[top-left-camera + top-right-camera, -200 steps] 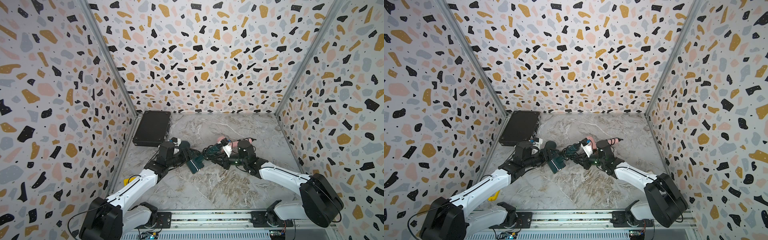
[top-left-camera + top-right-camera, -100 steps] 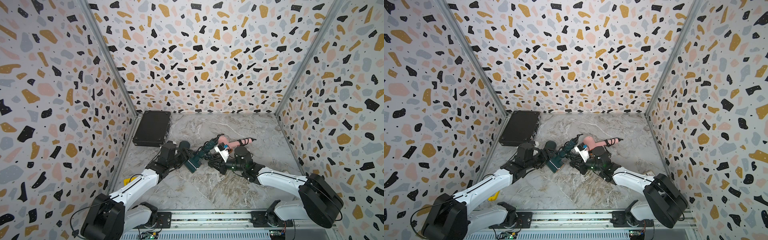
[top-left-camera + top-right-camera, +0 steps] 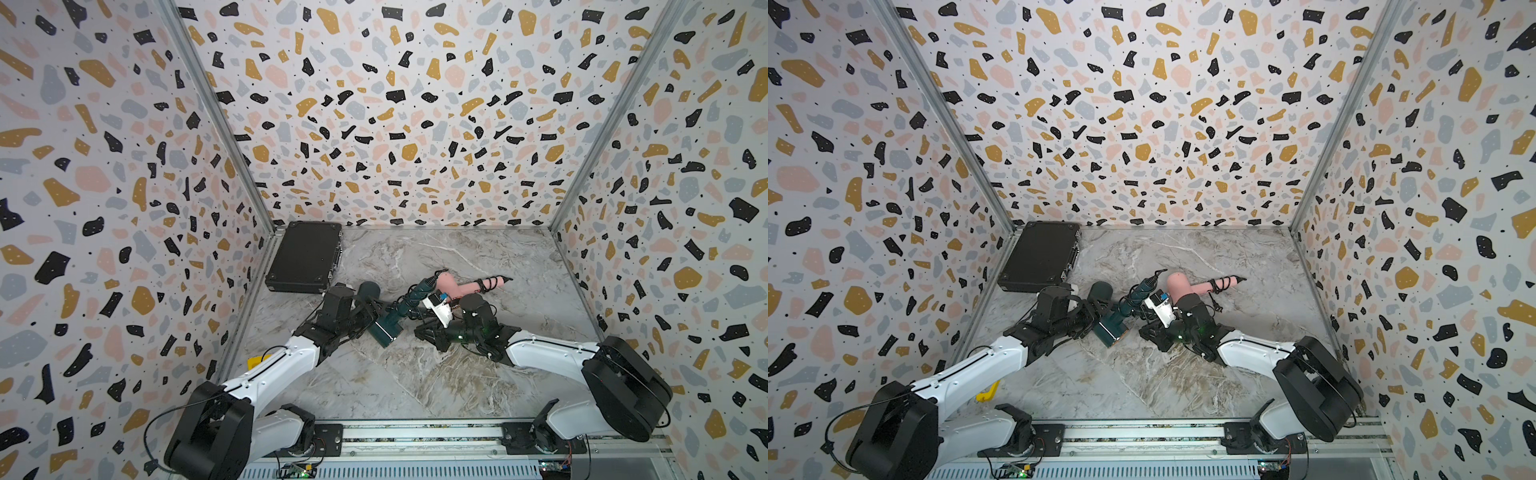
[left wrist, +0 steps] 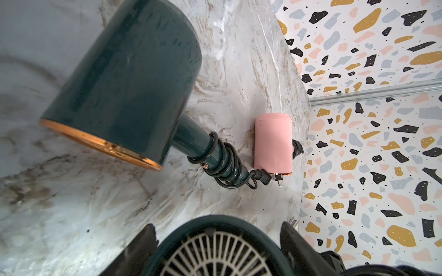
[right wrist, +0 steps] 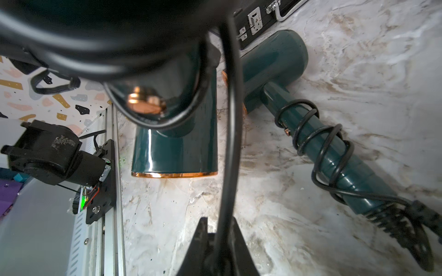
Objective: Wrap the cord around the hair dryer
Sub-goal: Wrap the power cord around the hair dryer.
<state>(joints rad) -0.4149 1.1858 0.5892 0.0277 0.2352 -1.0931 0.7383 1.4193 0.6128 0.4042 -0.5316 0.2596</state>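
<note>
The left gripper (image 4: 216, 236), reaching in from 7 o'clock, is clamping its jaws on either side of the rear, grille end of the teal hair dryer (image 3: 385, 332). That dryer is sitting just to the 9 o'clock side of the centre of the table (image 3: 415, 382), with its copper-rimmed nozzle pointing toward 5 o'clock. The right gripper (image 5: 218, 235), coming in from 4 o'clock, is pinching the black cord (image 5: 229, 143) between nearly closed jaws. The cord is running from there up to the held dryer's handle and looping around it (its far end is hidden behind the left arm's wrist). A second teal dryer (image 3: 415, 293) is lying just toward 12 o'clock of the held one, with a cord coiled around its handle and its barrel beside the black case (image 3: 305, 259) in the 10 o'clock corner. The pink dryer (image 3: 449, 281) is lying toward 1 o'clock of centre, its handle likewise wound.
</note>
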